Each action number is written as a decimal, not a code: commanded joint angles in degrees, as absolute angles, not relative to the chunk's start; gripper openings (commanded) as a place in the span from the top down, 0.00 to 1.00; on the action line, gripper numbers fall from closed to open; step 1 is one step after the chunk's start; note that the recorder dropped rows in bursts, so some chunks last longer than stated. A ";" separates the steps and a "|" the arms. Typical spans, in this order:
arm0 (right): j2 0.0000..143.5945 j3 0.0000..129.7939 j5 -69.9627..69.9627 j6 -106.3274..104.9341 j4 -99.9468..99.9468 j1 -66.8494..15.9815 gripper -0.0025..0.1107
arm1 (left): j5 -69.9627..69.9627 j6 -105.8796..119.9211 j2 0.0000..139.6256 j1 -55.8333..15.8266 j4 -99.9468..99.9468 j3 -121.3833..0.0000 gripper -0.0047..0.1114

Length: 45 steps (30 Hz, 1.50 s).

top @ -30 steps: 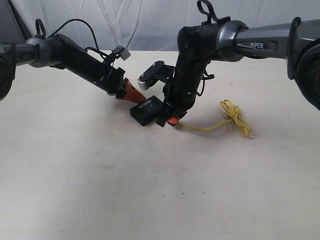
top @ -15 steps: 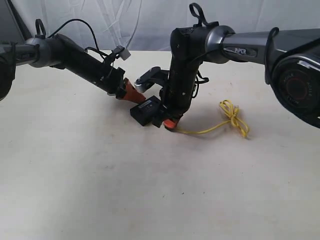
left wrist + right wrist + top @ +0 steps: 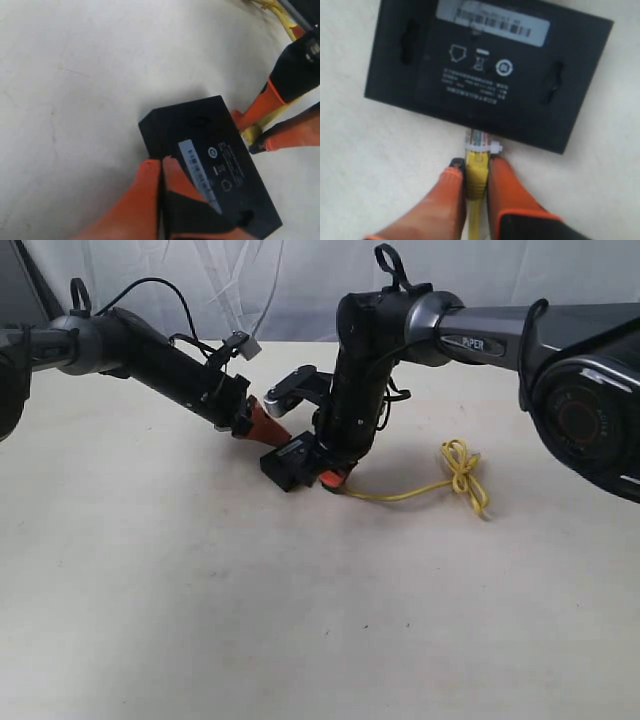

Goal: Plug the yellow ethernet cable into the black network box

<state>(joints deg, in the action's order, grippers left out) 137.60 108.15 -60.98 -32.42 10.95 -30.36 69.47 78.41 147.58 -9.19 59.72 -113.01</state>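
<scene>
A pale beige table [image 3: 150,580] holds a black network box [image 3: 292,462], lying flat a little left of the middle and toward the far side, with a grey-white label [image 3: 492,20] facing up. From the left, the left gripper [image 3: 161,162] slants down to the box's far left edge. Its two orange fingers [image 3: 142,200] are pressed nearly together with only a thin slit between them, and their tips rest against the edge of the box, one overlapping its top. From the right, the right gripper [image 3: 476,165] points down at the box's right side. Its fingers are pinched narrowly on the yellow ethernet cable [image 3: 476,182], just behind the clear plug [image 3: 478,140]. The plug's tip meets the side of the box; how far it has entered cannot be told. From the right gripper the cable runs rightward along the table to a small looped bundle [image 3: 465,470], which lies flat well to the right of the box and apart from both arms.
</scene>
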 commanded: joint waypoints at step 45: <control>138.83 110.27 -63.52 -26.29 11.86 -28.02 0.99 | 69.96 78.16 147.65 -9.18 61.98 -112.94 0.96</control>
<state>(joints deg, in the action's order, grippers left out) 138.73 109.85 -65.88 -26.38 14.12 -28.45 69.36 78.41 147.58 -9.19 60.40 -113.01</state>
